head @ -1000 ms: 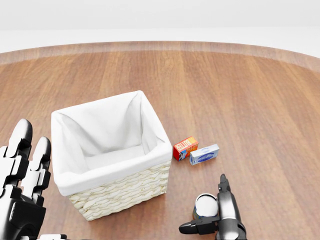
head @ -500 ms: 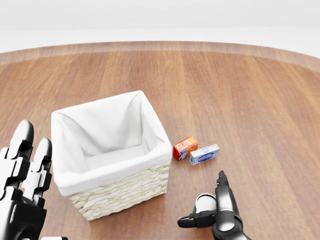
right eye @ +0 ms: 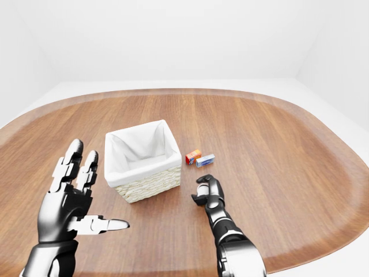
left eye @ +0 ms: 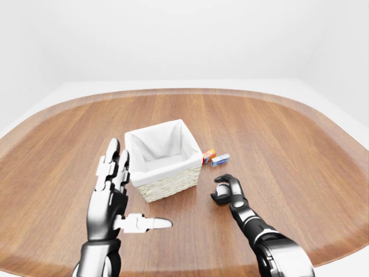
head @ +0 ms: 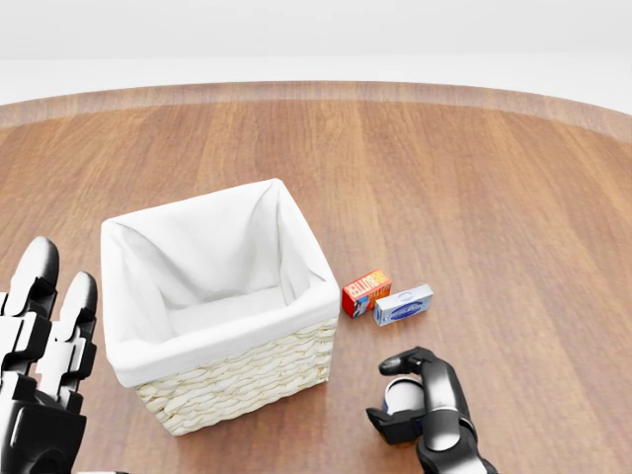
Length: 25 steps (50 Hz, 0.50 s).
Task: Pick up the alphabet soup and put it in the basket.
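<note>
Soup can [head: 401, 397] sits upright on the wooden table [head: 474, 188], low in the head view, right of the basket [head: 219, 301] and below the two small boxes. Only its pale lid and a sliver of the side show; label not readable.

Right hand [head: 417, 403] is wrapped round the can: fingers curl over the top and the far side, thumb on the near side at the bottom. Looks like a closed grip on it. Can is on the table as far as I can tell.

Left hand [left eye: 113, 196] is off to the left of the basket, fingers spread and pointing up, thumb stuck out sideways, holding nothing, not touching the basket.

Basket: woven wicker with a white cloth liner folded over the rim, nothing in it.

Red-orange box [head: 365, 292] lies just right of the basket's corner, touching or nearly touching the blue-and-white box [head: 403, 305] beside it. Both carry printing, but it is too small to read; no brand can be made out.
</note>
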Tool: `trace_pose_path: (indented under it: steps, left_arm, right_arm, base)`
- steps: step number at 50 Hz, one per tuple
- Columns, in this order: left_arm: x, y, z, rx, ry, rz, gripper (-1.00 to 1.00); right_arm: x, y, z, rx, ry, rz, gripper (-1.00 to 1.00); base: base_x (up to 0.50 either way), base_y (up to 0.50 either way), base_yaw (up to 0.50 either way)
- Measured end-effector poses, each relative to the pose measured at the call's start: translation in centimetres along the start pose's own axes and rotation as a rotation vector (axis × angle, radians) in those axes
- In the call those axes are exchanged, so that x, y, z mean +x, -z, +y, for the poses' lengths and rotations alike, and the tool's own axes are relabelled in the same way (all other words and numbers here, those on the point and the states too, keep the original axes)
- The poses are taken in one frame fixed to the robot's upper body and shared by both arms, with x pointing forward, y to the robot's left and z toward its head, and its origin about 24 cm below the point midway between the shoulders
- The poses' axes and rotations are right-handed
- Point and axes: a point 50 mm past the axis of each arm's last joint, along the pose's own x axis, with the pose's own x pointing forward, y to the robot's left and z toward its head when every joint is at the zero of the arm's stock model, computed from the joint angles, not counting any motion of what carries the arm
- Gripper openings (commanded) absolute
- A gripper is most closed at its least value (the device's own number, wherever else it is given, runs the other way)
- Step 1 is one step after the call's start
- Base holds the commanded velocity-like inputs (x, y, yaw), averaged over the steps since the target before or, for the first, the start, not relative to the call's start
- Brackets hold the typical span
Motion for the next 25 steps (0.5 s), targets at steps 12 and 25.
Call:
trace_pose_path:
  steps: [12, 25]
  left_arm:
    - [-0.08, -0.3, 0.12, -0.002, -0.002, -0.012, 1.0]
    - [-0.14, -0.57, 0.28, -0.004, -0.006, -0.023, 1.0]
  right_arm:
    - [0.09, -0.11, -0.22, -0.036, 0.005, -0.01, -1.0]
    - [0.06, -0.15, -0.14, -0.044, 0.008, -0.013, -1.0]
  base:
    - [0.0, 0.0, 0.0]
    - [0.0, 0.0, 0.0]
